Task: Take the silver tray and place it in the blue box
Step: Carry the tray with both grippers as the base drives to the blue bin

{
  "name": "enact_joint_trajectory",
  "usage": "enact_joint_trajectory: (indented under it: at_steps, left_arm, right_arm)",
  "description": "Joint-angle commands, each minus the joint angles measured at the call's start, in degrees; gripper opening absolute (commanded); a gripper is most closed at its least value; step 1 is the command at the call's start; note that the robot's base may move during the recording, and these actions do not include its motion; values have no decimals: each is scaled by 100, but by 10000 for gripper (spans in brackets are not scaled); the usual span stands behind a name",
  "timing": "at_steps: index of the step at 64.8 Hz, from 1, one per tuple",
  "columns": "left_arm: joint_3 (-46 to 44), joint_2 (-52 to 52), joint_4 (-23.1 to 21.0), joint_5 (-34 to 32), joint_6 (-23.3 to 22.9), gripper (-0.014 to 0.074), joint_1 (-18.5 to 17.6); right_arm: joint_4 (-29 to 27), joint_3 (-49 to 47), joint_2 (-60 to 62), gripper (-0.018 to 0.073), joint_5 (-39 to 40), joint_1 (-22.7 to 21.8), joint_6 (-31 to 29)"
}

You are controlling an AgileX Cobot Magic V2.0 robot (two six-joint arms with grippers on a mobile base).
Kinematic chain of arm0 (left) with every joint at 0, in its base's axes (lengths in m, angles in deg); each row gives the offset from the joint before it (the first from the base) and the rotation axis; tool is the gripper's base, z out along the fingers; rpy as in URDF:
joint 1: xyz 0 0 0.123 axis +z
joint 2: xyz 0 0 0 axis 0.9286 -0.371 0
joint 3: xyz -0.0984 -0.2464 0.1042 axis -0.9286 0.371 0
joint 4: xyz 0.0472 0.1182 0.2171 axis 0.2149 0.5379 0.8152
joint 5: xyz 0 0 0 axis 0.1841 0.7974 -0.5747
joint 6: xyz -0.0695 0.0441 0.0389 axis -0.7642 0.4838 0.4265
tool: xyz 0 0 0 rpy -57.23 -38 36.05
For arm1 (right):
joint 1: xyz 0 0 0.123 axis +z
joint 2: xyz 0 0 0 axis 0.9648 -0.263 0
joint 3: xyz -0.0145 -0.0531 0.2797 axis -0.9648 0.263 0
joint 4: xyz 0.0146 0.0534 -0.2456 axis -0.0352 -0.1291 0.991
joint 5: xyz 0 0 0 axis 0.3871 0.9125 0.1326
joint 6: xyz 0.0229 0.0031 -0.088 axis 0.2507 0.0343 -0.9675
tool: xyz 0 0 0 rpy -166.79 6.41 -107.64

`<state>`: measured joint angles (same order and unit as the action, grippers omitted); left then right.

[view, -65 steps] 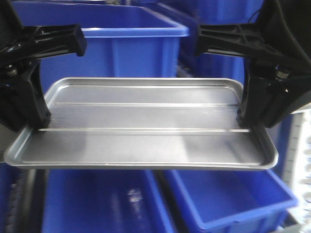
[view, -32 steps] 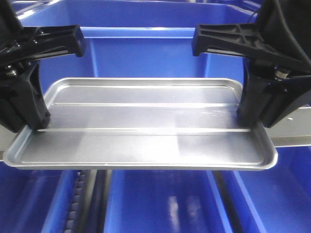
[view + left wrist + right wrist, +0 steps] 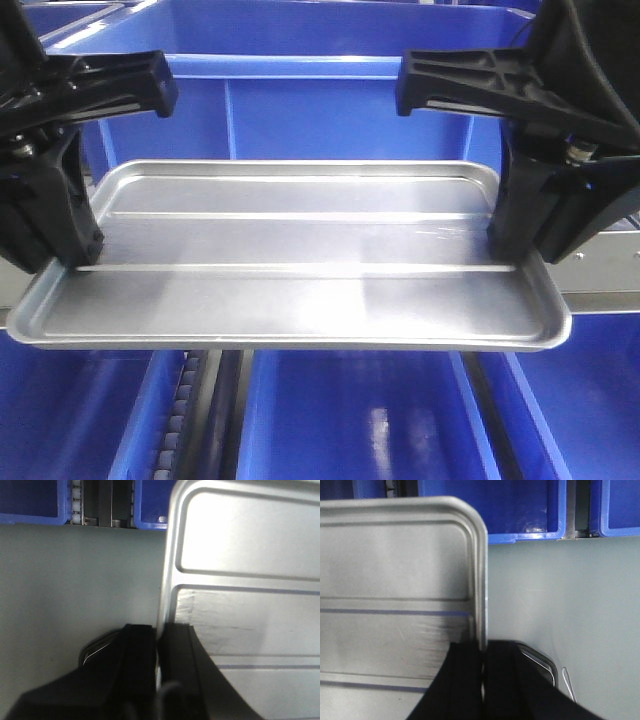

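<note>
Slip risk: each arm pinches only the thin rim at one short end of the wide, shallow, shiny silver metal tray [image 3: 300, 250]. The metal is smooth, so a quick jerk could make it slide out.
Tilt risk: if one arm goes lower or faster than the other, the tray could tip or twist and pop free of one grip.
Bump risk: the tray is wide, and the big blue plastic box [image 3: 300, 100] has tall walls. A corner could hit a wall if the tray is not lined up on the way in.
Wrong box risk: more blue plastic boxes [image 3: 350, 420] sit lower down and look much the same, so the tray could end up in the wrong one.
Tray look: rounded corners, a rim that leans outward, a sunken middle with two raised lines along it, and bright glare on top.
Tray place: up in the air and about level between the two arms. It is in front of the big blue box, above the lower ones, and not inside any box yet.
Left end effector [image 3: 78, 258]: closed tight on the tray's left rim, one finger inside the rim and one outside.
Right end effector [image 3: 510, 255]: closed tight on the right rim in the same way.
Below the ends: the wrist views show a grey floor [image 3: 75, 580].
</note>
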<state>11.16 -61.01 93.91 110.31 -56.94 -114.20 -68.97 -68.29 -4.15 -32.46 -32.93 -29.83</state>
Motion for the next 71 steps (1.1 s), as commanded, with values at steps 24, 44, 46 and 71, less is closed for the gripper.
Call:
enact_joint_trajectory:
  at_steps: [24, 44, 46, 71]
  left_arm:
    - [-128, 171, 153, -59, -79, -11, -33]
    - [-128, 171, 153, -71, -79, -11, -33]
    - [-128, 171, 153, -71, -79, -11, -33]
    - [-577, 171, -264, 4, 776, -11, 130]
  right_arm:
    - [239, -136, 183, 53, 47, -18, -24]
    - [239, -136, 183, 53, 175, -18, -24]
    - [239, -136, 183, 53, 175, -18, -24]
    - [220, -621, 183, 53, 254, -18, -323]
